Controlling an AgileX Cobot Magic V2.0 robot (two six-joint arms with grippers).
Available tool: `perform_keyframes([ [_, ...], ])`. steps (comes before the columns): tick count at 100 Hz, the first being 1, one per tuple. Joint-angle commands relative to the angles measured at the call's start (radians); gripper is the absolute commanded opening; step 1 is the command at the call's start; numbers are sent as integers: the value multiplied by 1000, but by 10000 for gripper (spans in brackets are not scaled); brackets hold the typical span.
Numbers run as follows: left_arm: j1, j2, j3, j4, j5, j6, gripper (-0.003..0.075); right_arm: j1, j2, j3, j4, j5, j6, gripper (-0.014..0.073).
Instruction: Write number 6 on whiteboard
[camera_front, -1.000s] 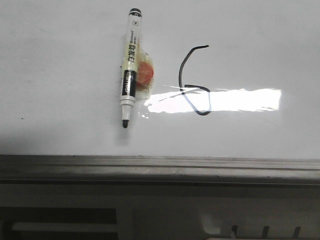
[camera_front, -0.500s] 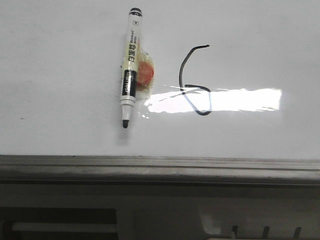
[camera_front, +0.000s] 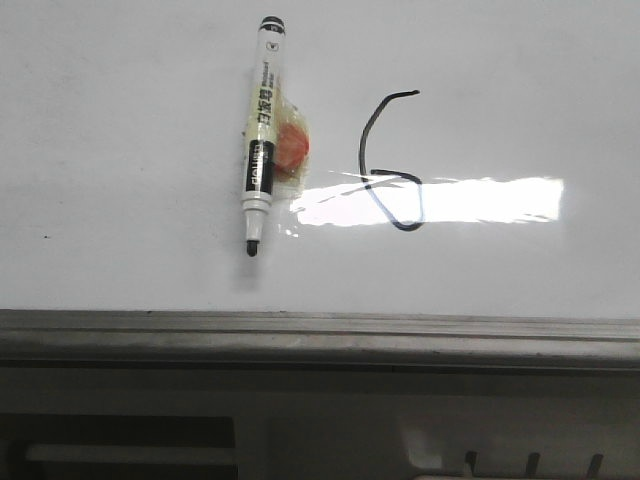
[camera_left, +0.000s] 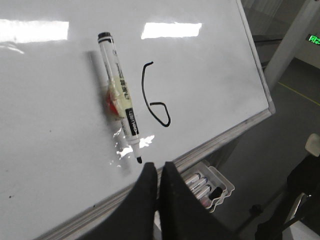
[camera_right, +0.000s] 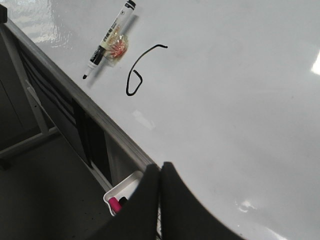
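Note:
A black hand-drawn number 6 (camera_front: 388, 160) is on the glossy white whiteboard (camera_front: 120, 120). It also shows in the left wrist view (camera_left: 154, 95) and the right wrist view (camera_right: 137, 75). An uncapped marker (camera_front: 260, 130) rests on the board left of the 6, tip toward the grey frame edge (camera_front: 320, 335), with an orange blob under tape (camera_front: 292, 147) beside it. My left gripper (camera_left: 159, 166) is shut and empty, off the board near the frame, below the marker tip. My right gripper (camera_right: 160, 167) is shut and empty over the board's edge, far from the 6.
A bright glare patch (camera_front: 470, 200) crosses the lower loop of the 6. A white tray of spare markers (camera_left: 207, 182) hangs under the board's edge; it also shows in the right wrist view (camera_right: 122, 192). A grey ridged tray with dark slots (camera_front: 120, 440) lies below the frame.

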Motion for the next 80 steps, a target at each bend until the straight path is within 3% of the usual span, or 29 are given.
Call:
perform_keyframes([
  [1, 1, -20, -2, 23, -5, 4, -19, -3, 28, -16, -32, -77, -1, -53],
  [21, 1, -147, 88, 276, -35, -48, -19, -3, 28, -16, -32, -77, -1, -53],
  [30, 1, -207, 115, 483, -92, -248, -19, -3, 28, -16, -32, -77, -1, -53],
  [38, 1, -248, 144, 789, -151, -495, -19, -3, 28, -16, -32, -77, -1, -53],
  [47, 1, -283, 186, 1027, -235, -640, -19, -3, 28, -16, -32, -77, -1, -53],
  [80, 1, -309, 257, 1061, -387, -652, -19, -3, 28, -16, -34, -77, -1, -54],
])
